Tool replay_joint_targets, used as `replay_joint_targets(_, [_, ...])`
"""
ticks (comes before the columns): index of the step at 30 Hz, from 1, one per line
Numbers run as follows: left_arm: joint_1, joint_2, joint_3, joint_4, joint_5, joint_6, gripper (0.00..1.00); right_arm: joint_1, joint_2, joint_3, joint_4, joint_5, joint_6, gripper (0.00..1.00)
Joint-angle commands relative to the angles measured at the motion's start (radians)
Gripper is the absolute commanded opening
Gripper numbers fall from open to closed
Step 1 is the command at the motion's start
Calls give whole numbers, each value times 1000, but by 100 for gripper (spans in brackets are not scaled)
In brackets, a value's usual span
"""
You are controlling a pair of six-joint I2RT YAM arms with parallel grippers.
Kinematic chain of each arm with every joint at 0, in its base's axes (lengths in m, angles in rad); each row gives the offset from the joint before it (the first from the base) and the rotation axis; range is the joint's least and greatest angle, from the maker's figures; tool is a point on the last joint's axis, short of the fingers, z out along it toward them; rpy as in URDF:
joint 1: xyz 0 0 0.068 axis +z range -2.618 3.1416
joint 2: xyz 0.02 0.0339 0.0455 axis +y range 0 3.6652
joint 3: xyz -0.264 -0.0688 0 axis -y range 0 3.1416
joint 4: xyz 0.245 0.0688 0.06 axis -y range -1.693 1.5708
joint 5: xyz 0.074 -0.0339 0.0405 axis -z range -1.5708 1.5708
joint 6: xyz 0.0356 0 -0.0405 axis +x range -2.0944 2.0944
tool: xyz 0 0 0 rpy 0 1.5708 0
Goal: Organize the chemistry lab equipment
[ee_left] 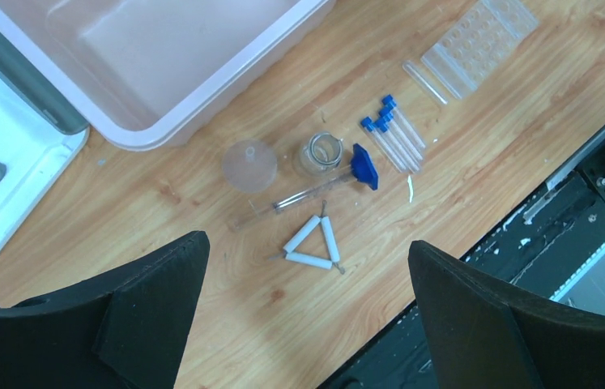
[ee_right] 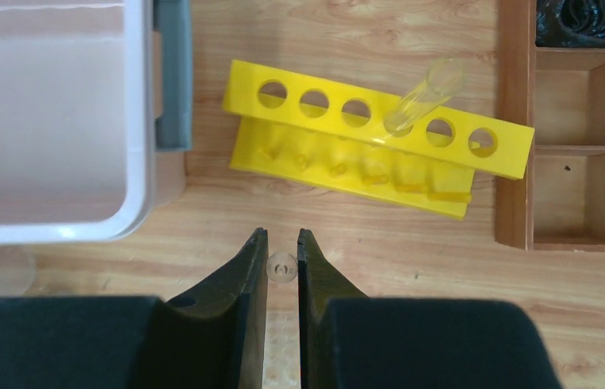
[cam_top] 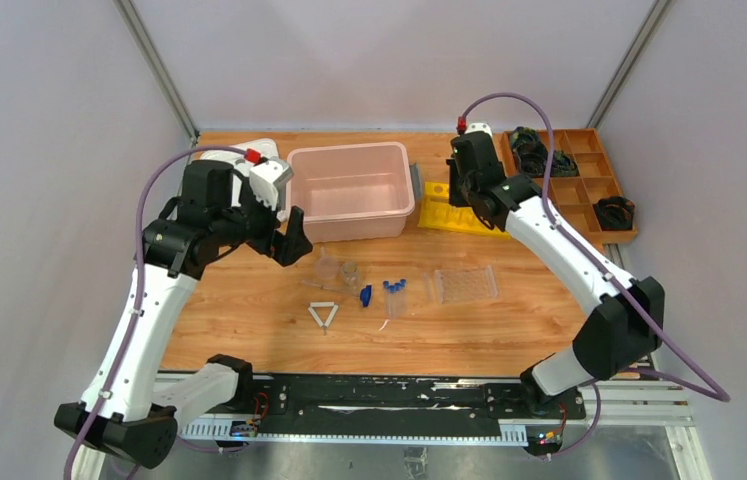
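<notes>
Early stage. One tube [ee_right: 424, 96] is seated in the yellow rack [ee_right: 347, 150], just right of centre. A second tube [ee_right: 283, 266], seen end-on, is clamped in the right gripper [ee_right: 283, 239] just near of it. The left gripper [ee_left: 307, 251] is spread wide with nothing held. Still loose mid-table: beaker [ee_left: 321, 152], funnel [ee_left: 250, 164], capped tubes [ee_left: 392, 134], triangle [ee_left: 308, 260], rod [ee_left: 299, 194], tray [ee_left: 481, 44]. Nothing is in the bin [ee_left: 133, 139].
</notes>
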Motion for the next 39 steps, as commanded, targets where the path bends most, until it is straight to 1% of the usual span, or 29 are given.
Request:
replay_joint_targets(1, [-2,52,70,-84,-11,27,100,-46,41,-56,212,24,-56,0])
replay_joint_targets(7, [-2,57,54,-90,-40,59,100,-64,118,-68,302,46,-80,0])
replay_joint_targets(14, [-2,52,58,-126,3,96,100,-74,165,-100,369,54,-63,0])
replay_joint_targets(19, [-2,58,65,-148,-7,106,100,-74,185,-119,383,49,-55,0])
replay_joint_targets(32, [-2,47,59,-148,21,129,100,-75,209,-144,399,30,-45,0])
replay_joint_targets(39, [-2,50,58,-148,13,131,100,-74,212,-153,402,28,-43,0])
